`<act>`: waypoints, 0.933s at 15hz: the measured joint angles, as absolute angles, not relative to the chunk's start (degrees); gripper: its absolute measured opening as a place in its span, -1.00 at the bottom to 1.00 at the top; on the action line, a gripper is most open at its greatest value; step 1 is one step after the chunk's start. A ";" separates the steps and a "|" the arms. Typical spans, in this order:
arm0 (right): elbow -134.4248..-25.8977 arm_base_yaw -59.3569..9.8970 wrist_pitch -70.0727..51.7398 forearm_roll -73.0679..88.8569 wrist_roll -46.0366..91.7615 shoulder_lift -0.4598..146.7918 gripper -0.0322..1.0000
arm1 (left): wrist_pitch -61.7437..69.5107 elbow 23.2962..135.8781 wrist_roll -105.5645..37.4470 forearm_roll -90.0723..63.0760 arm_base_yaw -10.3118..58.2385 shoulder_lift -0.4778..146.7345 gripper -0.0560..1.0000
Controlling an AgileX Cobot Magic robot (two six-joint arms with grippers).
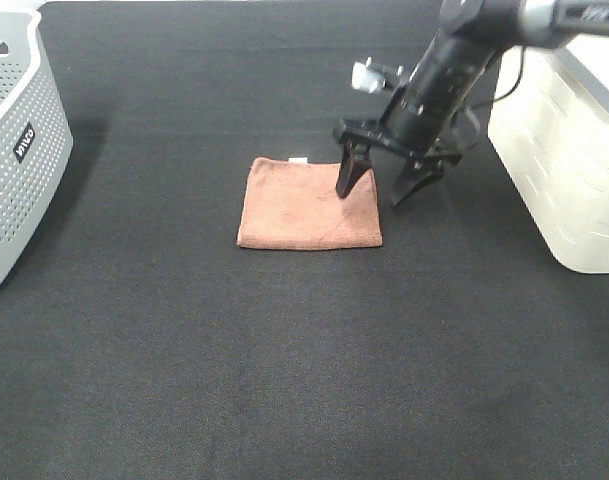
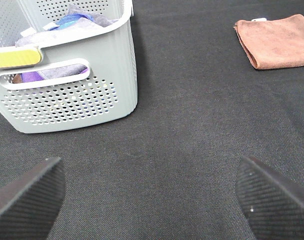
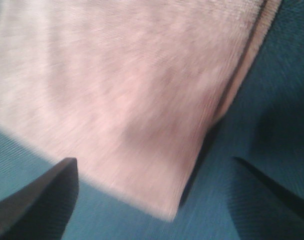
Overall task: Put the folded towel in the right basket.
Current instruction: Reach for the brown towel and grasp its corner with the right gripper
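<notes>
A folded brown towel [image 1: 306,205] lies flat on the black table, near the middle. My right gripper [image 1: 372,193] is open and straddles the towel's right edge, one finger [image 1: 348,180] over the cloth and the other off it. The right wrist view shows the towel [image 3: 117,90] close up and blurred between the two fingers. The white right basket [image 1: 569,150] stands at the right edge. My left gripper [image 2: 152,197] is open and empty, far from the towel [image 2: 276,40], and is out of the exterior high view.
A grey perforated basket [image 1: 19,150] stands at the left edge; the left wrist view shows it [image 2: 77,95] holding purple and blue cloths. The black tabletop [image 1: 284,360] stretches in front of the towel.
</notes>
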State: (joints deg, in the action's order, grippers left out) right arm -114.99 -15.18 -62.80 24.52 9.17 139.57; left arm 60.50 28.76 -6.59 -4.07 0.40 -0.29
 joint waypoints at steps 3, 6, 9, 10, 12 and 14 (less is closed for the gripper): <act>-119.35 -15.18 -62.97 24.58 9.05 144.21 0.53 | 60.50 28.76 -6.59 -4.07 0.40 -0.29 0.77; -120.55 -15.18 -62.74 24.58 8.88 144.79 0.53 | 60.50 28.76 -6.59 -4.07 0.40 -0.29 0.77; -120.84 -14.44 -62.68 26.53 8.08 145.30 0.49 | 60.50 28.76 -6.59 -4.07 0.40 -0.29 0.77; -121.07 -13.92 -62.80 27.96 8.08 145.53 0.45 | 60.50 28.76 -6.59 -4.07 0.40 -0.29 0.77; -121.12 -13.81 -62.80 31.11 9.28 145.99 0.31 | 60.50 28.76 -6.59 -4.07 0.40 -0.29 0.77; -121.12 -13.87 -62.80 34.66 9.80 146.62 0.03 | 60.50 28.76 -6.59 -4.07 0.40 -0.29 0.77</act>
State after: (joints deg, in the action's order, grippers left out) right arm -121.12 -13.87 -62.80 34.66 9.80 146.62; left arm 60.50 28.76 -6.59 -4.07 0.40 -0.29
